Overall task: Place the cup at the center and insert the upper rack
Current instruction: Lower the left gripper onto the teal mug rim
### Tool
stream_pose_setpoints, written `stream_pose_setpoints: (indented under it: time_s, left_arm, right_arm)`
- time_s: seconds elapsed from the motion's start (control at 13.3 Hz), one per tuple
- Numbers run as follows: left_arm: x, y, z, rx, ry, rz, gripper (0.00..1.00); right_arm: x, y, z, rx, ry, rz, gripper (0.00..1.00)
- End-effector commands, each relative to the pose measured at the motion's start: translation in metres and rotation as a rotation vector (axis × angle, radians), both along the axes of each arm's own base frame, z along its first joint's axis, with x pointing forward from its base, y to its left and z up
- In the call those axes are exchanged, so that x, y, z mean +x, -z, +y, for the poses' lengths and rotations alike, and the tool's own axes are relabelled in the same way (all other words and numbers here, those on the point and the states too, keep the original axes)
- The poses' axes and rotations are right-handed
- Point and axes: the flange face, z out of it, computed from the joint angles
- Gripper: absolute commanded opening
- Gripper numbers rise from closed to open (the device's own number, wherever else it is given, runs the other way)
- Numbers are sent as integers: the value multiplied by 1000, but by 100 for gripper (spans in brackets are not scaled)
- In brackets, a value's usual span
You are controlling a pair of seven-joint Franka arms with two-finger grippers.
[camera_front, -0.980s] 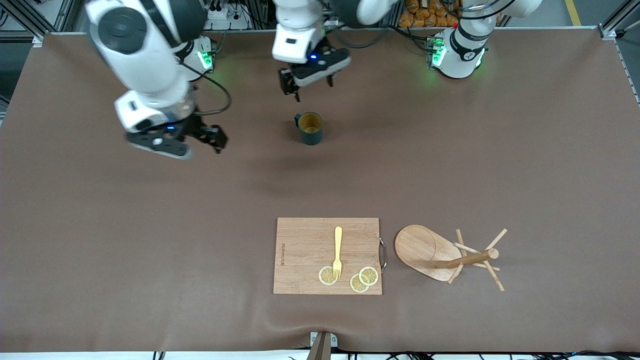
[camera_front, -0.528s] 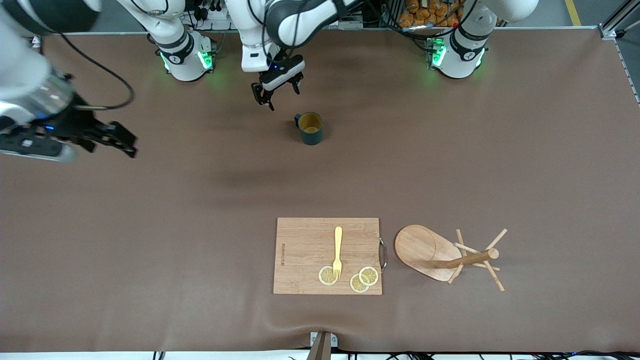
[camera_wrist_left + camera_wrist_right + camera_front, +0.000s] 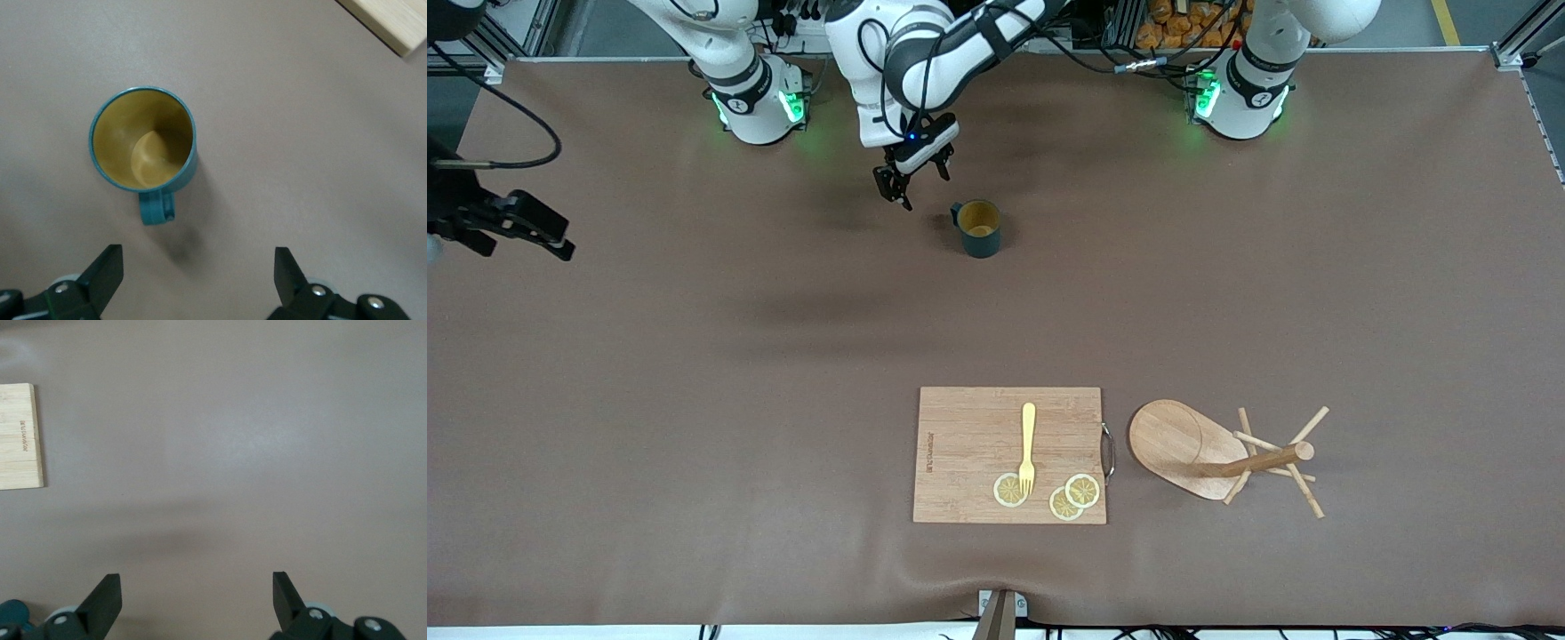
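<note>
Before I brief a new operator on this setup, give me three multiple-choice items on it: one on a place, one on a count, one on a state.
1. The fork lies on:
A. the cutting board
B. bare table
C. the mug tree's base

2. Lemon slices on the cutting board:
A. one
B. three
C. five

3. The mug tree is:
A. upright
B. lying on its side
C. held by a gripper

Key: 1 A, its tines rest by the slices on the board; 2 B, three rounds show near the board's nearer edge; 3 A, its post stands up from its base.

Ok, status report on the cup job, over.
Left end effector open, over table beside cup. Right end effector open, over right arm's table end. Upper rack upright. Nothing blocking cup.
</note>
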Motion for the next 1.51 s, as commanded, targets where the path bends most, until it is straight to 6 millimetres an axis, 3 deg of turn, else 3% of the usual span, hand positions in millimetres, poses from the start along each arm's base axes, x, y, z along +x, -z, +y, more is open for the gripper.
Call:
stream_pose_setpoints:
  time_s: [0.0,0.38,0.83,0.98,1.43]
  left_arm:
    - [-8,17,-9,6,-50,-73,100]
    - [-14,67,-2,48,-158,-72,100]
    - [-14,102,10,113,-221,-8,100]
    - [-14,101,11,121,-223,-7,91]
    - [-11,95,15,148,-236,-10,86]
  right_arm:
    - [-9,-2,1,17,-27,12,100]
    - [-6,4,-1,18,-27,22,100]
    - [-4,15,-2,10,-54,36,100]
    - [-5,15,-2,10,-54,38,100]
    - [-6,15,0,11,-57,44,100]
